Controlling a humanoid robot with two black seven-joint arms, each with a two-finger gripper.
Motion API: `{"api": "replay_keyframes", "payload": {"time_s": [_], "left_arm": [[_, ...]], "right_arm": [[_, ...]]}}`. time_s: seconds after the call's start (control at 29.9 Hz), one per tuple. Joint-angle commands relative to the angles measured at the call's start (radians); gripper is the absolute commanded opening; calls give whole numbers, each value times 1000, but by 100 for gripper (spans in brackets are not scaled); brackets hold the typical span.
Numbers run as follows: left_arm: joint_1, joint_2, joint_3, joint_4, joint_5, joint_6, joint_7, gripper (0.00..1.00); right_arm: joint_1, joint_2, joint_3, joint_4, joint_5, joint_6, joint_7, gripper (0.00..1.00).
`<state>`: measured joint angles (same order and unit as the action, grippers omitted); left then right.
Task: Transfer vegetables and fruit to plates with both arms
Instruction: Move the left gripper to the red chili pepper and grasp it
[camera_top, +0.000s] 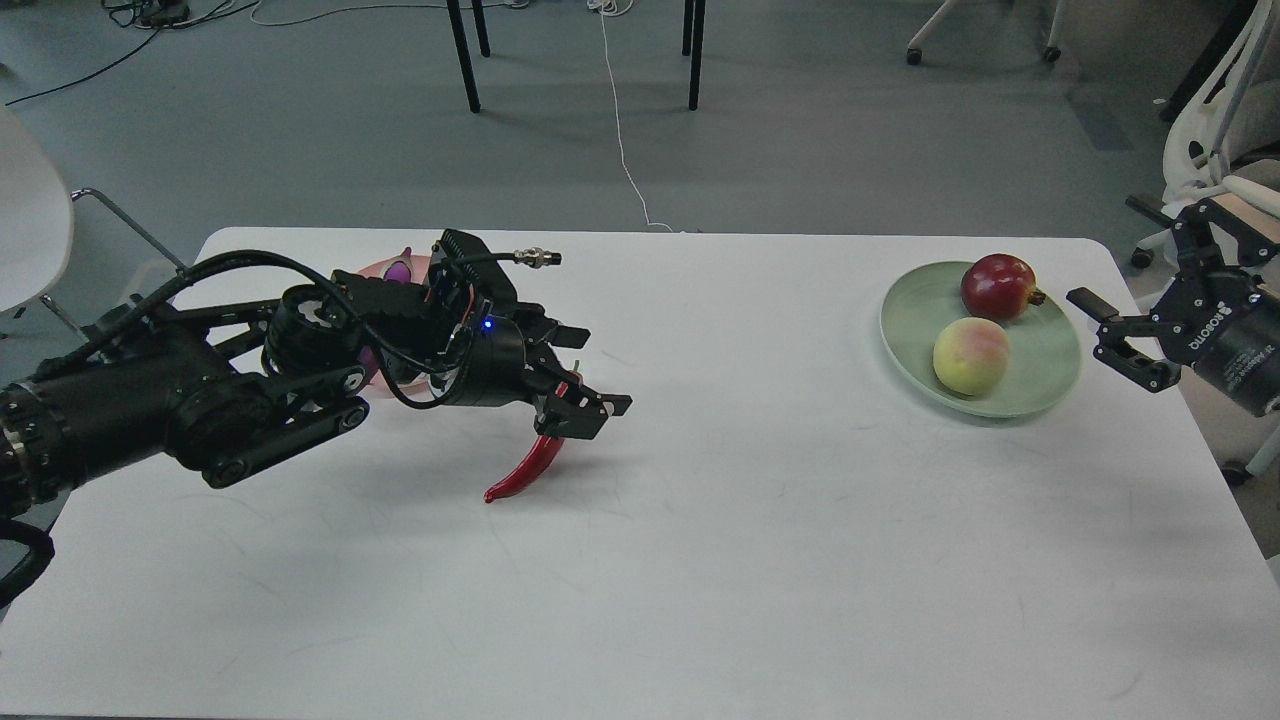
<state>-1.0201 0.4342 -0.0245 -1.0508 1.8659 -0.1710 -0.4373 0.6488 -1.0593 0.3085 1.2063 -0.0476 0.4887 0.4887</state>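
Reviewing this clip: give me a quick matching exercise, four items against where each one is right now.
Items:
1. chili pepper
2. peach
3. eggplant
4. right claw

Places:
A. on the pink plate, mostly hidden by the arm
B. under the open left claw, lying on the table
C. open, beside the green plate
D. on the green plate, with the pomegranate

Pairs: 1-B, 2-D, 3-A, 4-C

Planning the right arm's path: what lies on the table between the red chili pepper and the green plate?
Nothing. In the head view, bare white table runs from the chili pepper, under the open left gripper, to the green plate.
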Motion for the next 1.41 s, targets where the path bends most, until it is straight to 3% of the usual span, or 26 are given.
{"api": "replay_keyframes", "payload": {"time_s": [0.0, 0.13, 1.07, 1.24, 1.34, 1.37], "left_arm": [[41, 0, 0, 20, 12, 11, 41, 98], [44, -2, 1, 72, 15, 39, 84, 98], [113, -72, 3, 173, 53, 31, 109, 95], [112, -74, 3, 173, 53, 15, 108, 68], [110, -75, 1, 173, 53, 11, 112, 30], [109, -74, 1, 173, 55, 11, 117, 24]], "right_arm": [[-1, -1, 0, 1, 0, 0, 0, 99], [-1, -1, 0, 1, 0, 0, 0, 99], [-6, -2, -2, -1, 0, 0, 0, 99], [-6, -2, -2, -1, 0, 0, 0, 99], [-6, -2, -2, -2, 0, 0, 0, 99], [-8, -2, -2, -2, 0, 0, 0, 99]]}}
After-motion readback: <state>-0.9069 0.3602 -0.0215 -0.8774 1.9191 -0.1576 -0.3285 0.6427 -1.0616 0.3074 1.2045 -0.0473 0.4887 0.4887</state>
